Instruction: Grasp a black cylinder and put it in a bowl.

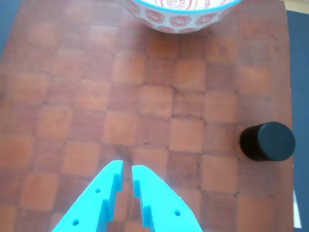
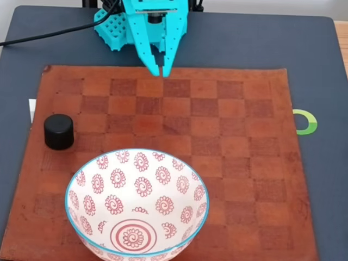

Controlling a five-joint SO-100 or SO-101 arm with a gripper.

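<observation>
Approach step, nothing grasped: gripper [image 2: 161, 70] hangs over the far edge of the checkered mat [image 2: 234, 136], jaws nearly closed and empty; black cylinder [image 2: 58, 131] stands upright near the mat's left edge in the fixed view, just beyond the bowl [image 2: 87, 179]; next move likely swing to it, open, descend.

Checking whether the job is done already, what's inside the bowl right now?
Nothing. In the fixed view the bowl holds just its red spiral pattern, and its whole inside is visible. The black cylinder stands outside it on the brown checkered mat.
</observation>
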